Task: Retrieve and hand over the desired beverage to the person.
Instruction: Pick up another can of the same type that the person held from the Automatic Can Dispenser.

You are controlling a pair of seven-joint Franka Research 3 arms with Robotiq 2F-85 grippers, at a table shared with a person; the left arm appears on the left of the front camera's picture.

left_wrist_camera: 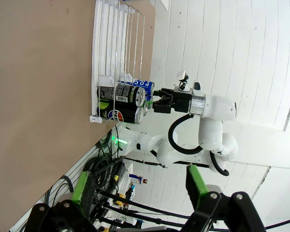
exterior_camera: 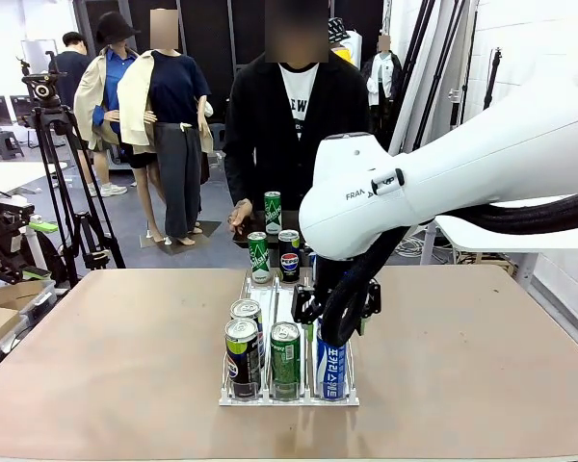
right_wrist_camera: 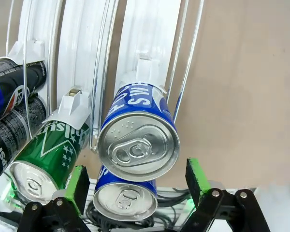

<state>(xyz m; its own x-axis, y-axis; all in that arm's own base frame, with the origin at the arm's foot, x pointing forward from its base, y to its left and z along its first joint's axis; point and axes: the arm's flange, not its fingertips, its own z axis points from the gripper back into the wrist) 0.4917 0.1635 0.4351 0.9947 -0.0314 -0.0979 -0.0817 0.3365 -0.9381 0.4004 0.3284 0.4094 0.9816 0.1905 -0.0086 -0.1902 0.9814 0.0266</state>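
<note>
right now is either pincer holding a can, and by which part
Nothing is held. The right pincer stands open above a blue can in the rack, pads beside its top, not gripping; the left pincer is open and empty.

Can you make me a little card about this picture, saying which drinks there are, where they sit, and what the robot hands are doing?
Table: brown table with a white wire rack
Left lane: black-and-yellow cans
Middle lane: green can
Right lane: blue can
Beyond the rack: Chilsung Cider can, Pepsi can
Person: person stands at the far side, hand near those cans
Right gripper: jaws open, just above the blue can, not gripping
Left gripper: jaws open, holding nothing, away from the rack
</note>
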